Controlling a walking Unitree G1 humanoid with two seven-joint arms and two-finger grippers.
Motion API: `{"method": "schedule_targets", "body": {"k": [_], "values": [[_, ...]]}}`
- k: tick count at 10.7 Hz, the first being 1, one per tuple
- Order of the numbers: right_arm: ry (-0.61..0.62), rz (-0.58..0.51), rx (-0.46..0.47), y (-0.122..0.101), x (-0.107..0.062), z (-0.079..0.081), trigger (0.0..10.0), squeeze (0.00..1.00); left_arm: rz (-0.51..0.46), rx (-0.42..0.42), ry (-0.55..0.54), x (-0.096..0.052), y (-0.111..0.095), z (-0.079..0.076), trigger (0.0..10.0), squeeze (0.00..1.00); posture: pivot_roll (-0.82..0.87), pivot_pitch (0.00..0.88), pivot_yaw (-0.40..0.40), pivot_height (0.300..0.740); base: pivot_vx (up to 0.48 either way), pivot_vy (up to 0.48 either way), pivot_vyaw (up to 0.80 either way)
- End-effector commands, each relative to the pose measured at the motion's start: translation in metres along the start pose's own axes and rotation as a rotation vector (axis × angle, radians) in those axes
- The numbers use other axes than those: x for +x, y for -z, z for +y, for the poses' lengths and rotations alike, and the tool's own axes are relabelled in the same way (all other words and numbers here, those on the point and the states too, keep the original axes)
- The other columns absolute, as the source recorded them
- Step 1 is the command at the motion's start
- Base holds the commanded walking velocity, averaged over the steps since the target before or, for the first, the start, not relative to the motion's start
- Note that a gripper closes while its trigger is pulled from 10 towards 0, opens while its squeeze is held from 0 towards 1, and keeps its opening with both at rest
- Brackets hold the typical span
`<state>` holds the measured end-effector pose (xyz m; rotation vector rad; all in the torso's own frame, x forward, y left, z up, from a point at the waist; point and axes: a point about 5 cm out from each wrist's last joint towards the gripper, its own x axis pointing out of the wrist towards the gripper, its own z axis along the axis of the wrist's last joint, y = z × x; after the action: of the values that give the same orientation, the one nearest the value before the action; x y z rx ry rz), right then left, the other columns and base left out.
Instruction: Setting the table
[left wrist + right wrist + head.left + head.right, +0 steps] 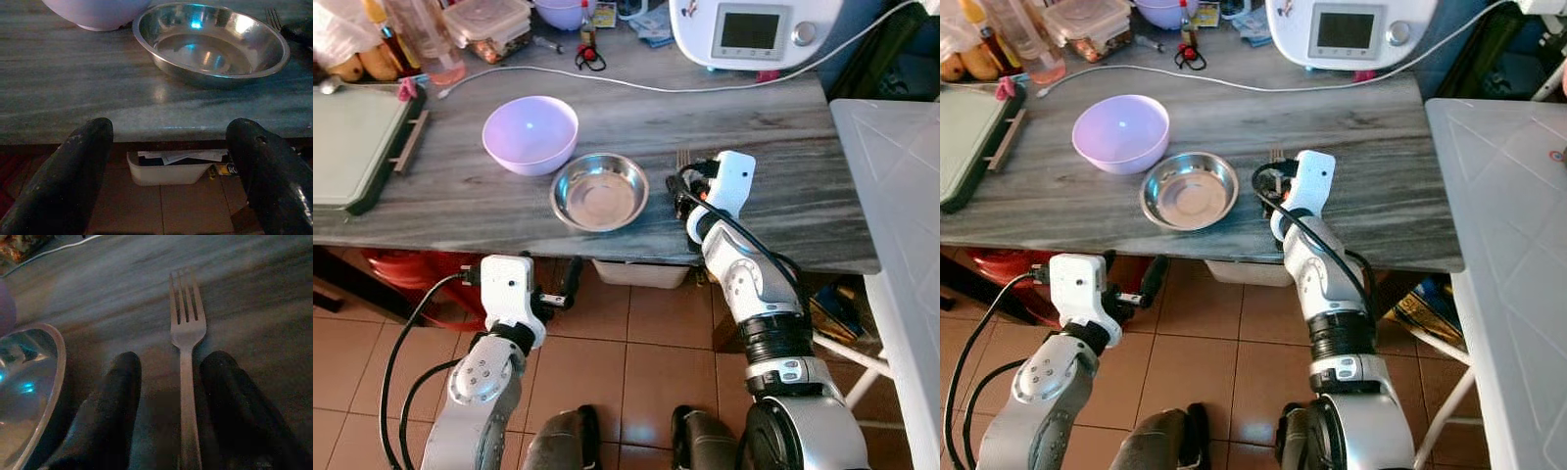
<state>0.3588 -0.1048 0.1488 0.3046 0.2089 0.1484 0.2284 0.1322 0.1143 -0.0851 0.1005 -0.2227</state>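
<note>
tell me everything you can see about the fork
The fork is plain silvery metal with four tines and a slim straight handle. It lies flat on the grey streaked counter, just right of the steel bowl and apart from it, tines pointing away from the robot. The right gripper is open, a black finger on either side of the handle; whether they touch it is unclear.
</note>
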Motion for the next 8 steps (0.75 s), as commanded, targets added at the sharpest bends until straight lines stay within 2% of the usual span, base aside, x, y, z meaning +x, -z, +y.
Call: {"method": "schedule_targets", "body": {"k": [1,4,7,8], "values": [[0.052,0.104,-0.027,0.027,-0.007,-0.014,10.0,0.63,0.016,0.006,-0.006,-0.001,0.003,0.002,10.0,0.00,0.02,0.207,0.057,0.740,0.000,0.000,0.00],[0.033,-0.031,-0.111,0.013,-0.021,-0.014,10.0,0.64,0.011,0.004,-0.010,-0.002,0.003,0.002,10.0,0.00,0.02,0.208,0.054,0.740,0.000,0.000,0.00],[0.146,-0.116,-0.203,0.002,-0.032,-0.032,10.0,0.64,0.007,0.002,-0.009,-0.001,0.003,0.002,10.0,0.00,0.01,0.210,0.055,0.740,0.000,0.000,0.00],[0.178,-0.124,-0.247,0.000,-0.035,-0.038,10.0,0.58,0.007,0.002,-0.009,-0.002,0.003,0.002,10.0,0.00,0.01,0.213,0.055,0.740,0.000,0.000,0.00]]}}
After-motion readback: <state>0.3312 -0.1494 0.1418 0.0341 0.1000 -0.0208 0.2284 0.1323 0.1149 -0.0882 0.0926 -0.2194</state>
